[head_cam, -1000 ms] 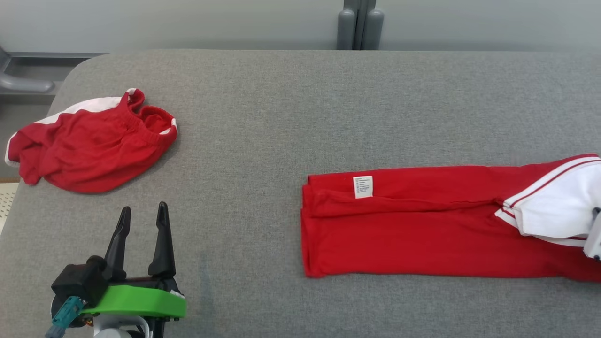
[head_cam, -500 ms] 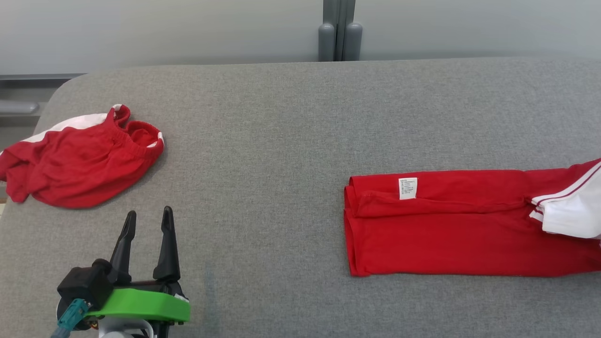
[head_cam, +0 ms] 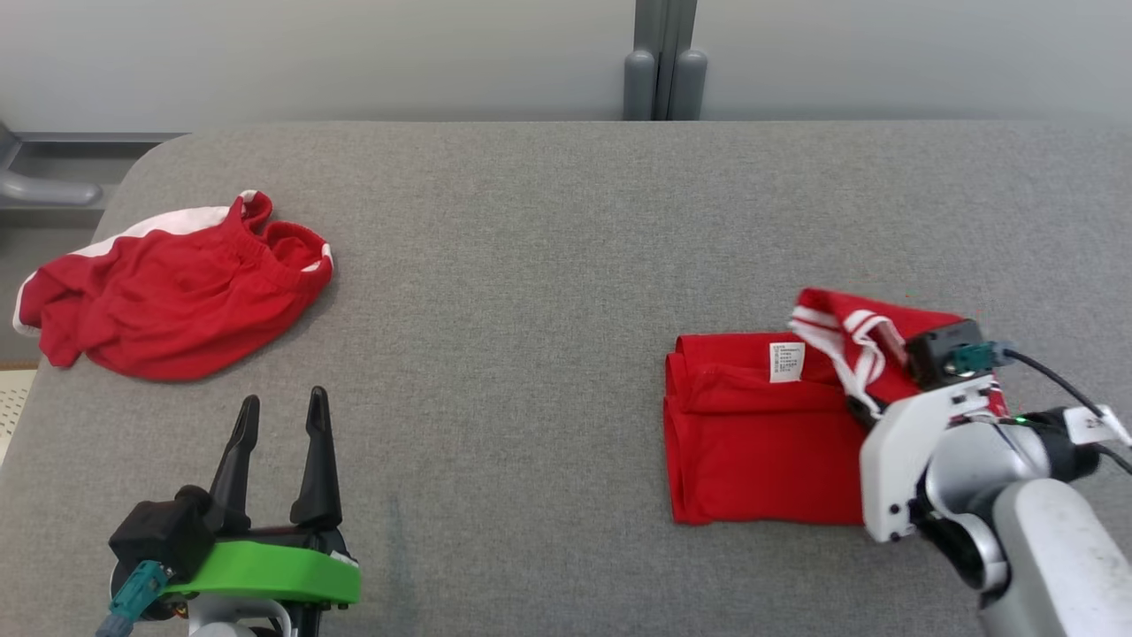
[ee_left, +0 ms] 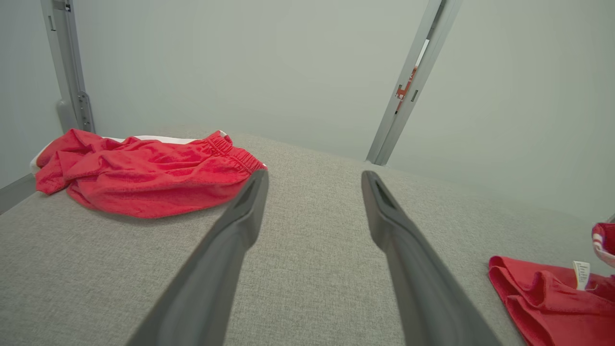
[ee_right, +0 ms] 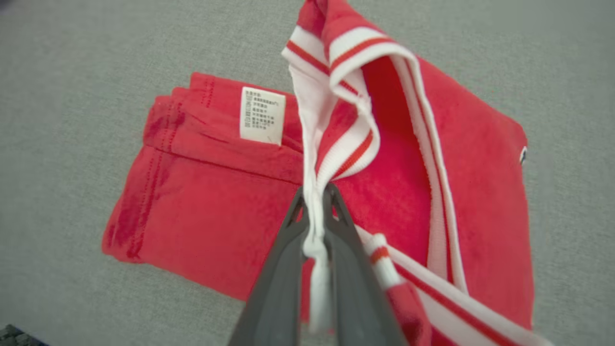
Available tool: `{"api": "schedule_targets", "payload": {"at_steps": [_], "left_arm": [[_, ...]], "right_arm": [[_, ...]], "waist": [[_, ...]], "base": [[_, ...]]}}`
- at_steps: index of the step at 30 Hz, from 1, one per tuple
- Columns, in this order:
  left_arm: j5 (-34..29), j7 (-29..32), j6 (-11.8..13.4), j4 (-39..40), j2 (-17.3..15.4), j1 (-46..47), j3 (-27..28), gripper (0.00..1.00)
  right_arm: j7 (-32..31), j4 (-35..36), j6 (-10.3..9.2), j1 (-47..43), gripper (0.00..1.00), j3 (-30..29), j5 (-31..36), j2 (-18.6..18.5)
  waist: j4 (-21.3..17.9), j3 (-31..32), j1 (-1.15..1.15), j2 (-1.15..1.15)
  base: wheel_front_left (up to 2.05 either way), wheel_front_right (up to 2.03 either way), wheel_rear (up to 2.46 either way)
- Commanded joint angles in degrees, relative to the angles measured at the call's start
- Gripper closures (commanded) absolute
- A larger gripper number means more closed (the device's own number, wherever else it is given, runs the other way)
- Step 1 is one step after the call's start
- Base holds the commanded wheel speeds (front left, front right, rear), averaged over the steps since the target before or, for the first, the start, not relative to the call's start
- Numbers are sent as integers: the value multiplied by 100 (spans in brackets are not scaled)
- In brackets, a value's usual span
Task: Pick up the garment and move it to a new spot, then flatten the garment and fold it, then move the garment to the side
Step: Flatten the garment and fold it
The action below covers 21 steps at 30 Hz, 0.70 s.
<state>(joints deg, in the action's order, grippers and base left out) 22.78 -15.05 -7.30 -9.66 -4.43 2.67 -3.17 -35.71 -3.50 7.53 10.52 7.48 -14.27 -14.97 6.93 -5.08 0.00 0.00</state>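
The garment (head_cam: 752, 442) is laid partly folded on the bench (head_cam: 531, 265), care label (head_cam: 786, 361) facing up. The right gripper (ee_right: 315, 197) is pressed together on the white striped trim (ee_right: 311, 144) just beside the care label, with that end lifted over the flat layers. The left gripper (head_cam: 279, 411) is spread and empty, well apart from the care label. The fabric is judged light, soft and limp; hold is best taken at ribbed trim or hems

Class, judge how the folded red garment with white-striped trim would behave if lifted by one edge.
Probably floppy: the striped trim pinched in the right gripper twists and sags instead of holding shape. Likely light: the red garment is thin cloth lying flat. Its fold would probably fall open.
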Motion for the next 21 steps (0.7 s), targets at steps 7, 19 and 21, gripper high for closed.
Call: {"api": "schedule_targets", "payload": {"at_steps": [7,19,21], "left_arm": [[-19,-15,-25,-15,-24,122,-35,0],[35,-15,-25,-38,11,104,-55,0],[35,-15,-25,-33,15,101,-45,0]], "right_arm": [[216,-602,-7,638,100,837,-42,424],[676,-1621,-7,1015,27,994,69,963],[753,-1678,-7,1028,0,997,-1,1008]], "waist": [[115,-65,0,0],[318,-92,0,0],[325,-100,0,0]], "base": [[0,0,0],[0,0,0],[0,0,0]]}}
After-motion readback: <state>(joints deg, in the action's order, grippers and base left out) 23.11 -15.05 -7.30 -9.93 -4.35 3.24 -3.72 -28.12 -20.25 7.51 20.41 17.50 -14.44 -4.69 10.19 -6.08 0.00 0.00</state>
